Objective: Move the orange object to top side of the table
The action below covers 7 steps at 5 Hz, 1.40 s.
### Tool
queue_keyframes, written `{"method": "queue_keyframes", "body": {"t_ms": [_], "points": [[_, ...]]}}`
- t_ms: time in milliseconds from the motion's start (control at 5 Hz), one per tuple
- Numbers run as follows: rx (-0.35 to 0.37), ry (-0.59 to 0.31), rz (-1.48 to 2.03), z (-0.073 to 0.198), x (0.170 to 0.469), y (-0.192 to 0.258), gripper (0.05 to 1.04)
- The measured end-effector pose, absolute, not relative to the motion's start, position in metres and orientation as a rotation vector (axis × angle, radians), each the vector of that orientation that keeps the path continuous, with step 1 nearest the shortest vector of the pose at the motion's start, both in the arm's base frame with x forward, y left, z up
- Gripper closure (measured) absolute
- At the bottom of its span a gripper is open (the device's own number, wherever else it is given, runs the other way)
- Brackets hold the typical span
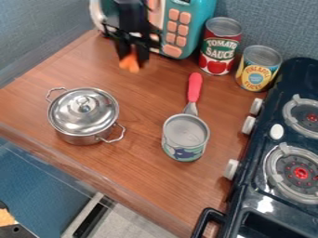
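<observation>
Silver pot (pixel 84 116) and grey-topped can (pixel 186 135) nearest us on the bench (pixel 136 186), probably well out of the arm's way! Beyond the can, a red-handled utensil (pixel 195 88), handle aimed at the far side. And up there, just before the teal microwave (pixel 192 23), the gripper (pixel 133 59) has its fingers closed around the orange object (pixel 129 63), seemingly gripped high so its lower end can meet the bench first. That end points down, long axis apparently near upright, upper part hidden.

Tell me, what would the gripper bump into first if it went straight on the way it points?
Most likely the wooden table below, the orange object in the gripper touching down first; height is hard to judge.
</observation>
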<state>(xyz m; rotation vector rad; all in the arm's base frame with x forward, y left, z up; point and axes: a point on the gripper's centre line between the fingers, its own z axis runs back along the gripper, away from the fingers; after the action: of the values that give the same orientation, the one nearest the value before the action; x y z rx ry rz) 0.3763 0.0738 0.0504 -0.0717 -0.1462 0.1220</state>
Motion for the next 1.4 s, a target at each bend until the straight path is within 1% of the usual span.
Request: {"method": "queue_keyframes", "body": {"t_ms": [200,400,600,800,1000,1200,1400], "points": [[-0.087,-0.108,0.093,0.033,0.38,0.058,0.68],[-0.081,-0.088,0.111,0.02,0.38,0.058,0.68],[-0.062,-0.079,0.119,0.016,0.383,0.059,0.673],[-0.059,-0.061,0.119,0.014,0.382,0.059,0.599],[-0.055,-0.044,0.115,0.012,0.378,0.056,0.294],[-0.061,-0.044,0.108,0.013,0.373,0.052,0.09],[-0.051,-0.039,0.127,0.019,0.37,0.056,0.083]]}}
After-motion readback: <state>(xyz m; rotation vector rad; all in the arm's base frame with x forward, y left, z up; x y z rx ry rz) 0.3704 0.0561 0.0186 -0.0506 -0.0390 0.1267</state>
